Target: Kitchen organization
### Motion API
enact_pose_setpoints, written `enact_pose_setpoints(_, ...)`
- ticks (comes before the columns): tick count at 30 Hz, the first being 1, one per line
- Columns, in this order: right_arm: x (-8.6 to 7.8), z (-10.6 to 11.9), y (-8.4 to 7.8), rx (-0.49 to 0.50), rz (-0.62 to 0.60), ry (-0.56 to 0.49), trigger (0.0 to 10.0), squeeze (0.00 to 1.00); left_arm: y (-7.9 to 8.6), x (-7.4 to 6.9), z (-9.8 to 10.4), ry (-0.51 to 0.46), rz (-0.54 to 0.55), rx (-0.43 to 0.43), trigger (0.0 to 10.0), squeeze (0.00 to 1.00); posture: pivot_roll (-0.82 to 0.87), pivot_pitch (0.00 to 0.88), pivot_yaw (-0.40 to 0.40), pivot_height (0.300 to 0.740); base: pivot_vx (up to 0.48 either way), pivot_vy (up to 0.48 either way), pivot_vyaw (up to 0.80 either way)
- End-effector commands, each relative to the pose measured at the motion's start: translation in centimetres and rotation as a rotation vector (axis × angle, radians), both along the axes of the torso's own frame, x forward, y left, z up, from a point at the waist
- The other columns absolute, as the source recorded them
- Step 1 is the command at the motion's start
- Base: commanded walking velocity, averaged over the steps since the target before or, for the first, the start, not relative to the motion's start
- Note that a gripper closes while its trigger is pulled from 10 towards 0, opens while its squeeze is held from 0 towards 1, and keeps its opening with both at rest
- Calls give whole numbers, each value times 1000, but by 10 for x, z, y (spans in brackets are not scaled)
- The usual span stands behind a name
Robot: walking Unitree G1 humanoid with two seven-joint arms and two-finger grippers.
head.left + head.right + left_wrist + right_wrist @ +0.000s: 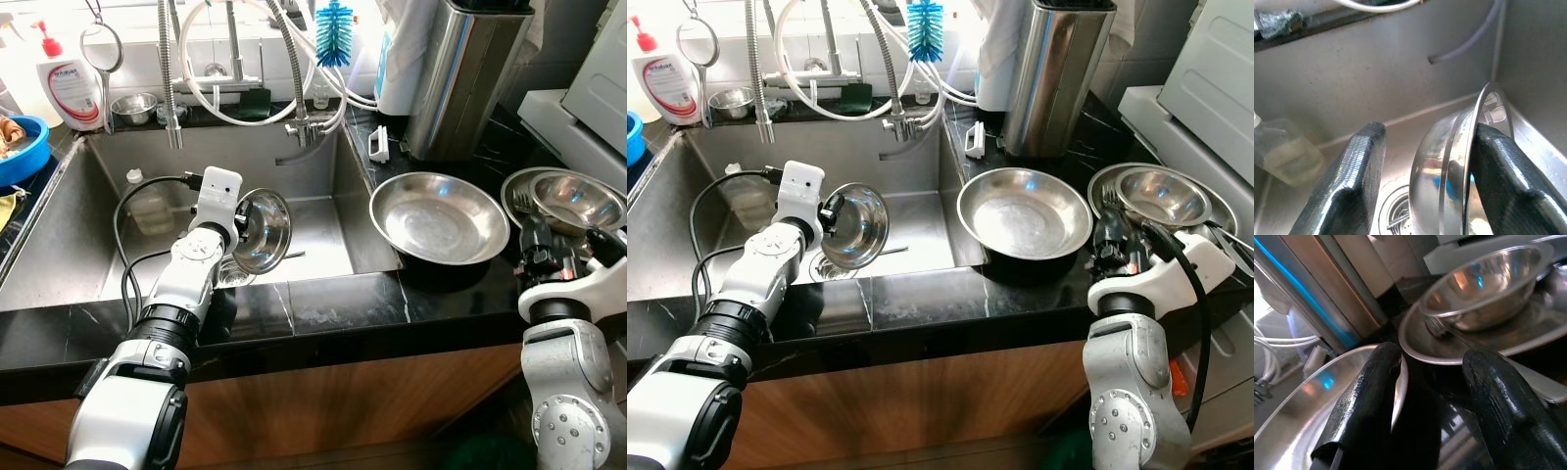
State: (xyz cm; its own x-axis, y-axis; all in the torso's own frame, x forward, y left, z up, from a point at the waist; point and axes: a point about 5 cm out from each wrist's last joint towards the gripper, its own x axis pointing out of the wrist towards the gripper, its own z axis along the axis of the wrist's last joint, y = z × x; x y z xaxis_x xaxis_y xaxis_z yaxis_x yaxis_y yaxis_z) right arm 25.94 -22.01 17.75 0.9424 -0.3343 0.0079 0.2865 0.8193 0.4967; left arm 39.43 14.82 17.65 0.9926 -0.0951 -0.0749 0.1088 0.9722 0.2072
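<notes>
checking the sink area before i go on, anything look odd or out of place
One thing: a small steel bowl stands on edge over the sink rather than flat, its rim between the left gripper fingers. A plastic bottle lies in the basin. The right gripper hovers open by the large bowl.

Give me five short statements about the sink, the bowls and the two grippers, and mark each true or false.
1. The left gripper holds a small steel bowl tilted on its edge over the sink. True.
2. The big steel bowl on the counter is full of water. False: nothing is in it.
3. A blue bottle brush hangs above the taps. True.
4. The right gripper grips the big bowl. False: its fingers are open and hold nothing, just right of that bowl.
5. The soap bottle stands on the right of the sink. False: it stands at the back left.
</notes>
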Motion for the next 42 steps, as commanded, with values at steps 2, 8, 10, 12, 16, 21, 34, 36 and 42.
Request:
enact_pose_setpoints(2, 1, -1, -1, 3, -7, 30, 10000, 0, 5, 3, 2, 42, 30, -61, 10000, 1000, 7, 26, -12, 740, 0, 0, 0)
enact_pose_setpoints(8, 5, 5, 2, -4, 12, 26, 10000, 0, 14, 9, 13, 103, 26, -193, 10000, 0, 14, 30, -15, 740, 0, 0, 0)
enact_pose_setpoints(10, 5, 6, 4, -3, 18, 28, 10000, 0, 17, 10, 13, 130, 37, -235, 10000, 0, 14, 30, -15, 740, 0, 0, 0)
enact_pose_setpoints(12, 6, 6, 5, 0, 22, 30, 10000, 0, 18, 11, 13, 158, 34, -263, 10000, 0, 14, 31, -16, 740, 0, 0, 0)
enact_pose_setpoints(16, 6, 6, 6, 3, 32, 33, 10000, 0, 18, 11, 16, 159, 12, -255, 10000, 0, 15, 32, -17, 740, 0, 0, 0)
enact_pose_setpoints(21, 7, 5, 8, 8, 51, 41, 10000, 0, 16, 10, 14, 175, -17, -186, 10000, 0, 13, 35, -16, 740, 0, 0, 0)
enact_pose_setpoints(34, 7, 4, 11, 13, 75, 49, 10000, 0, 10, 10, 13, 194, -43, -233, 10000, 1000, 12, 35, -16, 740, 0, 0, 0)
enact_pose_setpoints(36, 7, 4, 11, 14, 76, 49, 10000, 0, 10, 9, 12, 196, -41, -235, 10000, 1000, 11, 36, -16, 740, 0, 0, 0)
enact_pose_setpoints(42, 7, 4, 11, 22, 83, 48, 10000, 0, 11, 9, 12, 207, -30, -289, 10000, 1000, 11, 37, -18, 740, 0, 0, 0)
